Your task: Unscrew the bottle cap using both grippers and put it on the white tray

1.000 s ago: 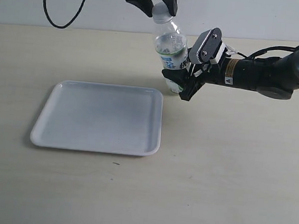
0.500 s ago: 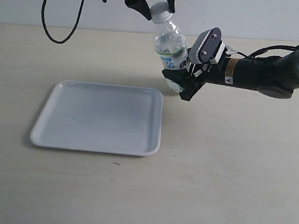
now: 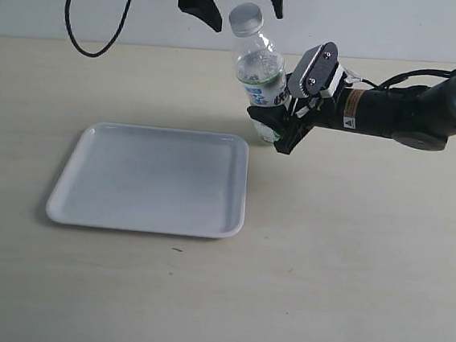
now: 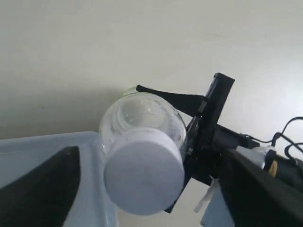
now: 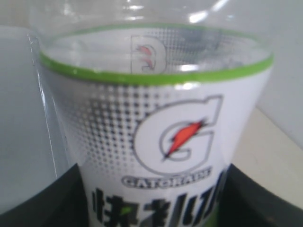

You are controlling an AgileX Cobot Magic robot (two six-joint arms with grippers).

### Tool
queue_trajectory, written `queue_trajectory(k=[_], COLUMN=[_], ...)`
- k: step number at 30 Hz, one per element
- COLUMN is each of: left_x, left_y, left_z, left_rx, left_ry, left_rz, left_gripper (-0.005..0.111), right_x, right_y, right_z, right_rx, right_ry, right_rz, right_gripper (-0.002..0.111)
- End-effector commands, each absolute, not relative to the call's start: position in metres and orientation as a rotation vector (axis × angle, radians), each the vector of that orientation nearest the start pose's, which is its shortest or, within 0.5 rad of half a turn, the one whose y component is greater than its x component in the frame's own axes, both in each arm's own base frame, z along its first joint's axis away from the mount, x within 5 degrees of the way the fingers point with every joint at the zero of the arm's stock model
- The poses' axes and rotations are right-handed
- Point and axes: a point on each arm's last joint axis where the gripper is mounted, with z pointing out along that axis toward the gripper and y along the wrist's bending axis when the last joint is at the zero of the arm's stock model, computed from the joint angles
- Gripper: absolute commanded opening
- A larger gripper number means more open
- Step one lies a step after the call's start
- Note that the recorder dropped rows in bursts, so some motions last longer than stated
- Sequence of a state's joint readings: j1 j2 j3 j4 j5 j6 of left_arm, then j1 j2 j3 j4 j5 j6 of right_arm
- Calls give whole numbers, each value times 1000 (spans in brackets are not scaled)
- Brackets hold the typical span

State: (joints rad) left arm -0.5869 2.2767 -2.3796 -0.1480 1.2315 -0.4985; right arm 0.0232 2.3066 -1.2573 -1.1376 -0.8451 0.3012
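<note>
- On the pale table (image 3: 349,255), exterior view: the bottle (image 3: 262,73) stands just off the far right corner of the white tray (image 3: 146,226), outside its rim and leaning, top toward the left.
- The bottle cap (image 3: 247,19) sits on the bottle's neck, well above the tray.
- Only this view takes in the whole tray, glossy floor and raised rim. It also shows a black cable (image 3: 70,2) hanging against the back wall.
- The left gripper (image 3: 246,14) hangs over the cap with its jaws spread wide, one either side, a gap at each. It has hold of nothing.
- The right gripper (image 3: 270,131) comes in from the right with a dark block (image 3: 312,70) above its jaws. It is clamped on the bottle's lower body.
- Left wrist view: looks down on the cap's flat white top and the clear shoulder below it. The dark fingers (image 4: 40,189) stand well clear of the cap on both sides. One corner of the tray shows beside the bottle.
- Right wrist view: fills with the label (image 5: 170,137), not readable elsewhere: the Gatorade mark under a green band (image 5: 142,78). Dark jaws press at both sides of it.
- Bottle wall is clear above the band; cannot tell any liquid level.
</note>
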Motion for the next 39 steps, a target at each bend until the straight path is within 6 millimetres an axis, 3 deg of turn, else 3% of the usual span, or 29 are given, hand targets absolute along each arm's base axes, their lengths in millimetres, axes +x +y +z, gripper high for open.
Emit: queue_trajectory(k=[1, 14, 32, 39], left_x=[409, 409, 410, 410], left_y=[-289, -289, -289, -289], left_z=[307, 307, 307, 307], left_rx=[355, 994, 1292, 1276], left_ry=[2645, 2416, 2248, 2258], left_rz=[-518, -345, -262, -268], left_gripper=[81, 81, 80, 62], right_x=[433, 433, 433, 433], right_y=[70, 71, 72, 72], right_z=[70, 70, 71, 71], right_rx=[-1115, -1113, -1105, -1105], right_ry=[1698, 1690, 1682, 1682], right_rz=[331, 338, 355, 355], right_gripper=[0, 0, 0, 0])
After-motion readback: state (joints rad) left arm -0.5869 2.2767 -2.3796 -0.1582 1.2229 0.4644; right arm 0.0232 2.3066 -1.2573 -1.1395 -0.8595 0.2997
